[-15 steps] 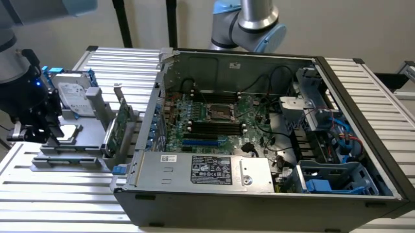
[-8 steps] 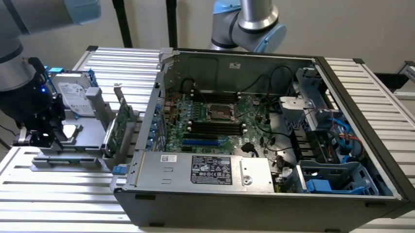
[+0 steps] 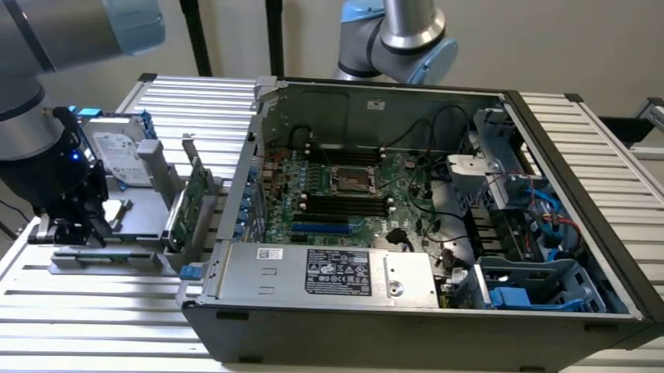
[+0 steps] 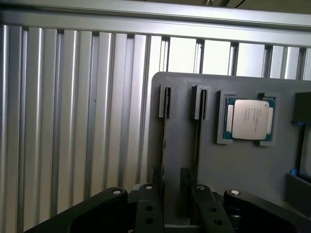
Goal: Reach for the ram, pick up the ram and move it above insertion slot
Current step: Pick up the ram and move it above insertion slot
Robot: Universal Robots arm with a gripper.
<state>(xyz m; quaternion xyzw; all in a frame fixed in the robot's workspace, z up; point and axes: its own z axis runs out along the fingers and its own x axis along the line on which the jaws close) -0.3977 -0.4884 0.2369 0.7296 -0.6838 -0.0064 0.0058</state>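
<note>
Apparently empty, the gripper [image 4: 175, 196] stands parted over the gray holder [image 4: 252, 170] beside the processor [image 4: 249, 119].

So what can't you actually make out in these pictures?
The ram's markings: not distinguishable in the exterior view.
The power supply label, exterior view: print too small to read.
The processor chip, wrist view: markings too faint.
The holder tray, wrist view: one side cut off by the picture's edge.
</note>
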